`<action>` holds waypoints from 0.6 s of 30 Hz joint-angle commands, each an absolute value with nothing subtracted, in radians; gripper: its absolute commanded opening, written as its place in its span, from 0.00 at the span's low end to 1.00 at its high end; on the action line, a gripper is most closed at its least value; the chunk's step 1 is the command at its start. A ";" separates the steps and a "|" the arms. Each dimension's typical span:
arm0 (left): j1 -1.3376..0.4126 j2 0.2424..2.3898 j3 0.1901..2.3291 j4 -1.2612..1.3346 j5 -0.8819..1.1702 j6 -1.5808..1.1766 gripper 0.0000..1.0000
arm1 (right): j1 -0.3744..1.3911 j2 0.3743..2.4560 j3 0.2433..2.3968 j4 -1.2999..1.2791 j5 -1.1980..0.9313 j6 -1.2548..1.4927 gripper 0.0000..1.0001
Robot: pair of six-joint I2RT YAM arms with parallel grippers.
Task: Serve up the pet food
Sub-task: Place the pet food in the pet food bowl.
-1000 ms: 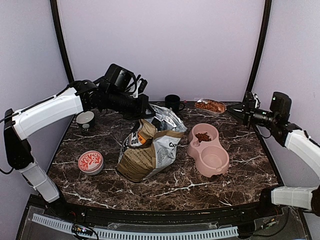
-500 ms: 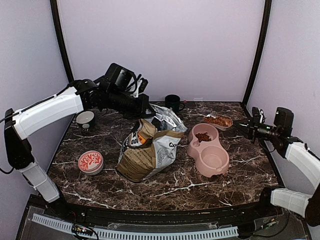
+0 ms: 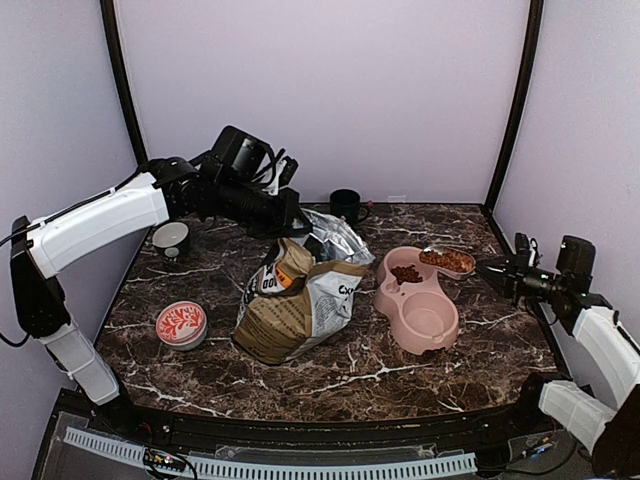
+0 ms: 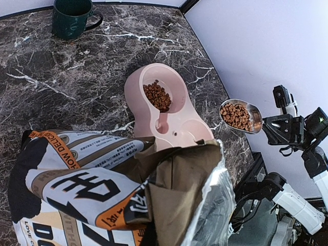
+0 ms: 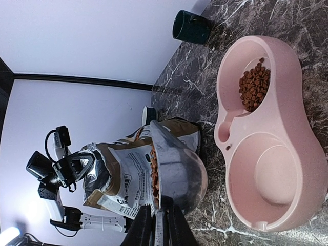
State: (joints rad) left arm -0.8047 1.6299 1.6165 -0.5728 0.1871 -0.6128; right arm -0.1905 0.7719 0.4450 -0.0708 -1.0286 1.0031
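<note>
At 8 o'clock on the dark marble table [image 3: 400,380] sits a small round red-and-white patterned dish [image 3: 181,323]. At the centre a tan-and-white printed paper bag [image 3: 300,300] slumps with its foil mouth open toward 12 o'clock; the left fingers [image 3: 292,220] meet its rim there, but their grip is hidden, so I cannot tell whether they are clamped. At 3 o'clock lies a pink plastic double bowl [image 3: 430,325] with a small heap of reddish-brown kibble pellets [image 3: 406,273] in its far basin, and the right fingers [image 3: 497,270] are clamped on the handle of a shiny metal scoop [image 5: 179,174], held level in the air just off that basin's 2 o'clock rim and filled with more kibble.
</note>
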 commanded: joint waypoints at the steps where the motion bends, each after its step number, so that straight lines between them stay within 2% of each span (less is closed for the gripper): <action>1: -0.792 1.640 1.638 -0.605 0.184 -0.591 0.00 | -0.199 0.721 0.422 -0.091 -1.035 0.973 0.00; 18: -0.792 1.677 1.706 -0.653 0.198 -0.568 0.00 | -0.202 0.530 0.340 -0.193 -0.982 0.995 0.00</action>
